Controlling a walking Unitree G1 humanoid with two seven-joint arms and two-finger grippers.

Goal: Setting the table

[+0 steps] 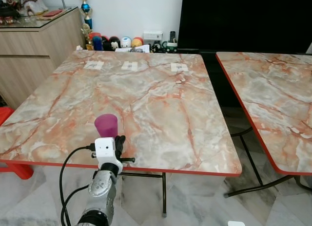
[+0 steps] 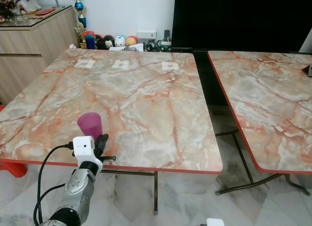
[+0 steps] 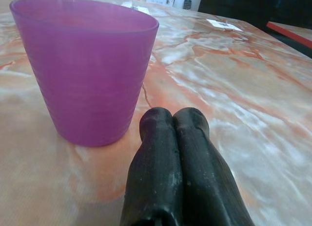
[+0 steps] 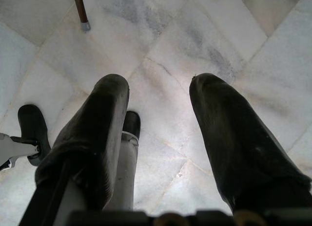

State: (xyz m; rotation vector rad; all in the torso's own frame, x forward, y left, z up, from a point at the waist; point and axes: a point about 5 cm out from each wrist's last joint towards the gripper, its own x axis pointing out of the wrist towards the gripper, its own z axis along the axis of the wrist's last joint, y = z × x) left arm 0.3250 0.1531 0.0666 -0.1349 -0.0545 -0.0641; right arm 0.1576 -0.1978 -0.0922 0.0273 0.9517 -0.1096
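You had the purple plastic cup (image 1: 106, 125) standing upright near the front edge of the marble-patterned table (image 1: 161, 109), about midway between its left and right sides, mouth up and its long axis vertical. The left gripper (image 3: 174, 120) was just beside the cup, its fingers pressed together and empty. I judge that a careless sideways move could knock the cup over or push it off the front edge. The right gripper (image 4: 158, 92) hung over the floor tiles (image 4: 161, 21), fingers apart.
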